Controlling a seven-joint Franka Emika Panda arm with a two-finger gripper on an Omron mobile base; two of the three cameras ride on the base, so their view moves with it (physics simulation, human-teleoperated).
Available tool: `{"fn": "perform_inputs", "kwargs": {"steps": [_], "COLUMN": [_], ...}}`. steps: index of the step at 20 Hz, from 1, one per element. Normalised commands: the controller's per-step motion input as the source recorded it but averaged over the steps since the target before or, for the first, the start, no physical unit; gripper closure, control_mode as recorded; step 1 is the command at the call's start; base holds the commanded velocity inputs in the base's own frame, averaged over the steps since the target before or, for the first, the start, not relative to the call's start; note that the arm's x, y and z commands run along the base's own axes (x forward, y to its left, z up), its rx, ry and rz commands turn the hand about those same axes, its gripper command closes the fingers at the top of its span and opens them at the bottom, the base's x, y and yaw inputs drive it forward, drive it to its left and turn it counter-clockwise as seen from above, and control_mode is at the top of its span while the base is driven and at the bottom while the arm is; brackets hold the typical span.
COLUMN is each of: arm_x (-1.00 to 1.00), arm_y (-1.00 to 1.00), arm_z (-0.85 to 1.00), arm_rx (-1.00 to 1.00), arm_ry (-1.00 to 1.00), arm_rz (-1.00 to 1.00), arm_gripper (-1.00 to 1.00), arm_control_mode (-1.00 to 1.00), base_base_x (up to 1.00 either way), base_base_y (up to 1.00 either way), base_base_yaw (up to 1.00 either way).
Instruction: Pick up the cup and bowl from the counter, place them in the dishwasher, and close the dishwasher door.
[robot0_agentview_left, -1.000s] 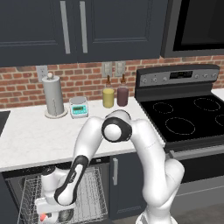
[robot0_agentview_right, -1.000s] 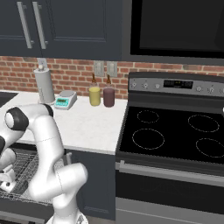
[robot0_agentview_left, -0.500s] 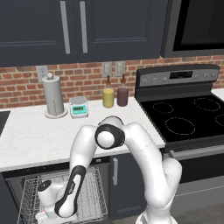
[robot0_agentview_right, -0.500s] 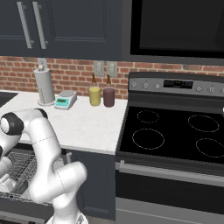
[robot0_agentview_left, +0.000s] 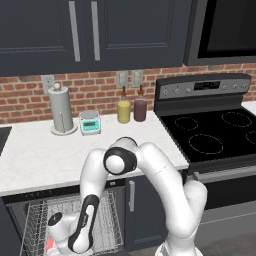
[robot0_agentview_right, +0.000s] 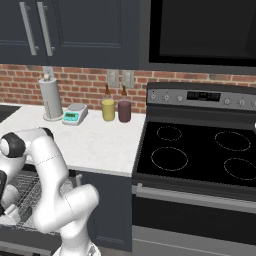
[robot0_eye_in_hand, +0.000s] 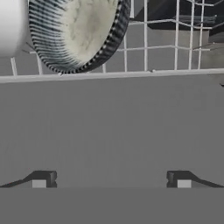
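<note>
Speckled dark bowl (robot0_eye_in_hand: 76, 33) sits in the wire rack (robot0_eye_in_hand: 175, 35) beyond the grey door (robot0_eye_in_hand: 109, 127); the end effector (robot0_eye_in_hand: 111, 181) hangs wide open, holding nothing.

The arm (robot0_agentview_left: 150, 175) is glossy white, built of rounded tubular links. Dark grey bands and black caps mark its joints. Two small dark fingertips (robot0_eye_in_hand: 43, 178) carry pale pads.

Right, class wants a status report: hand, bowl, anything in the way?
Hand open, empty, above the dishwasher door. Bowl in the rack. Door down, pulled-out rack in the way of closing it.
</note>
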Motion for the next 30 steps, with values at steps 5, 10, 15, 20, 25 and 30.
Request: {"fn": "perform_inputs", "kwargs": {"steps": [5,10,15,20,25,30], "arm_x": [0.03,0.1,0.35,0.7,0.75,0.82], "arm_y": [-0.07,-0.03,-0.03,-0.28,-0.31,-0.28], "arm_z": [-0.38,-0.19,-0.1,-0.08,-0.08,-0.08], "arm_rx": [0.0,-0.01,-0.03,0.0,0.0,0.0], "arm_ry": [-0.04,-0.17,-0.14,-0.11,-0.15,-0.13], "arm_rz": [0.0,0.0,0.0,0.03,0.05,0.06], "arm_gripper": [-1.0,-1.0,-1.0,-1.0,-1.0,-1.0], "arm_control_mode": [-1.0,-1.0,-1.0,-1.0,-1.0,-1.0], "base_base_x": [0.0,0.0,0.0,0.0,0.0,0.0], "base_base_y": [0.0,0.0,0.0,0.0,0.0,0.0], "base_base_yaw": [0.0,0.0,0.0,0.0,0.0,0.0]}}
